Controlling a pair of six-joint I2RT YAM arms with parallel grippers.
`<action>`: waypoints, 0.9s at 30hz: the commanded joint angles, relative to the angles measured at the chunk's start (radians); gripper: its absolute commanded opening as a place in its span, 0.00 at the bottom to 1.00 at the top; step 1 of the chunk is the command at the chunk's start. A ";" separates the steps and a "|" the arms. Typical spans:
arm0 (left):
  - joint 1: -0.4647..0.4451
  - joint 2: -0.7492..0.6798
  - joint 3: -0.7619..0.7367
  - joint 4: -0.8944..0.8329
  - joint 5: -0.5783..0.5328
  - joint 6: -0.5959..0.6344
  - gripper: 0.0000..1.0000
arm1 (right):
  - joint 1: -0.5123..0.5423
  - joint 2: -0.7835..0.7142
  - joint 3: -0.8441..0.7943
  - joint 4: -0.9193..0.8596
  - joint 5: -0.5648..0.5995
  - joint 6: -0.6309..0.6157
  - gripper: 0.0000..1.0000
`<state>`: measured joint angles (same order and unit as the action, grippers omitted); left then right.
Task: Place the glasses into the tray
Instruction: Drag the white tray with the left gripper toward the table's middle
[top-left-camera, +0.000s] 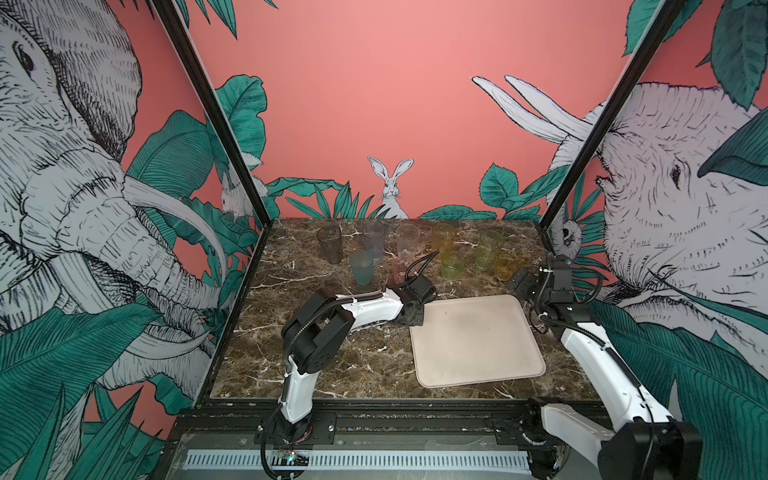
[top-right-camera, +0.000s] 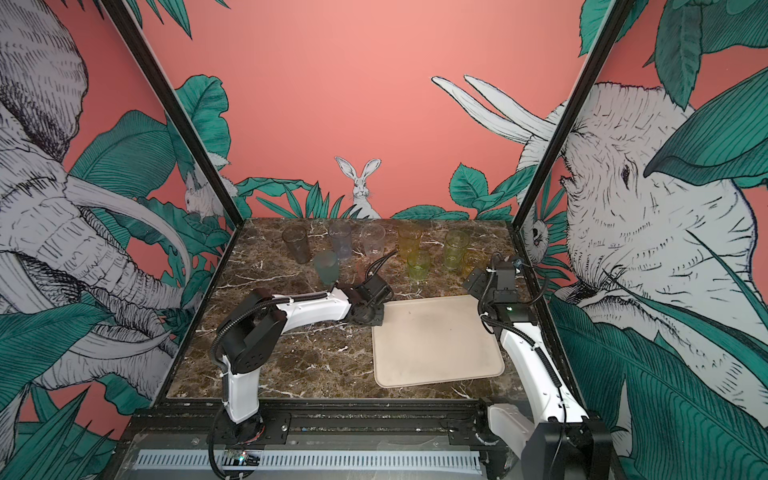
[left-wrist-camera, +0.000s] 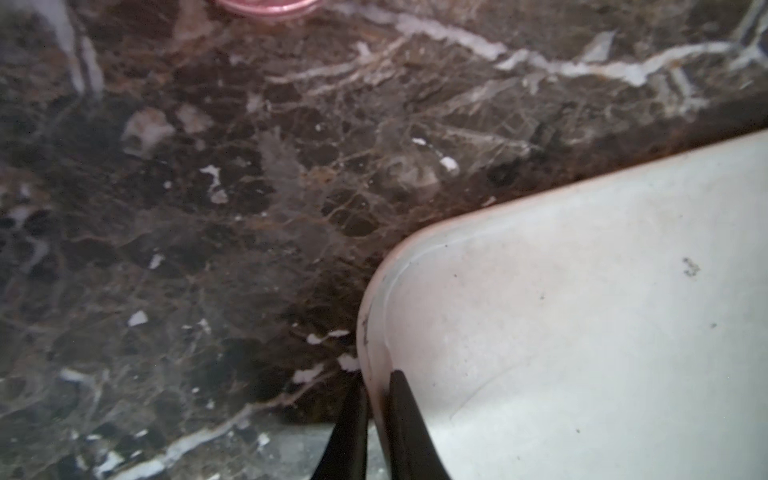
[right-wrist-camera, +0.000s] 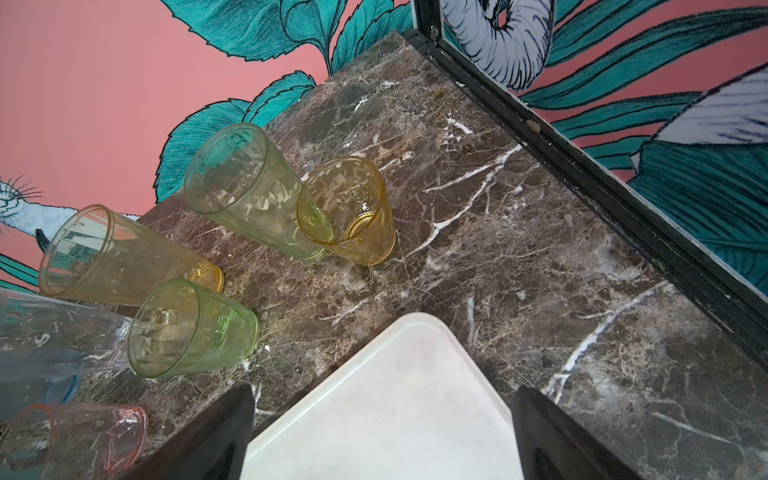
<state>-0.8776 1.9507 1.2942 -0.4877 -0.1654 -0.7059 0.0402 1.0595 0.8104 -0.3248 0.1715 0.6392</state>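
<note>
Tray lies empty, left gripper pinching its far-left corner rim, right gripper spread wide over its far-right corner, glasses all standing beyond its far edge; seemingly tray-positioning, next needing release and a first pick.

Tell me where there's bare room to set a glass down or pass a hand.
The tray is entirely bare; only the left fingers pinch its far-left corner. The marble left of it, toward the front edge, is free too. The back strip is crowded with glasses.
</note>
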 joint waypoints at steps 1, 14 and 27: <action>0.006 -0.062 0.000 -0.110 -0.018 0.016 0.30 | 0.000 0.008 -0.010 0.036 0.009 -0.003 0.99; -0.070 -0.125 -0.087 -0.084 0.061 -0.115 0.30 | 0.000 0.022 -0.010 0.040 -0.007 0.001 0.99; -0.093 -0.116 -0.129 -0.051 0.054 -0.145 0.16 | -0.001 0.019 -0.011 0.043 -0.014 0.004 0.99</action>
<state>-0.9680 1.8675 1.1896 -0.5240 -0.1017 -0.8288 0.0402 1.0836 0.8101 -0.3042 0.1528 0.6395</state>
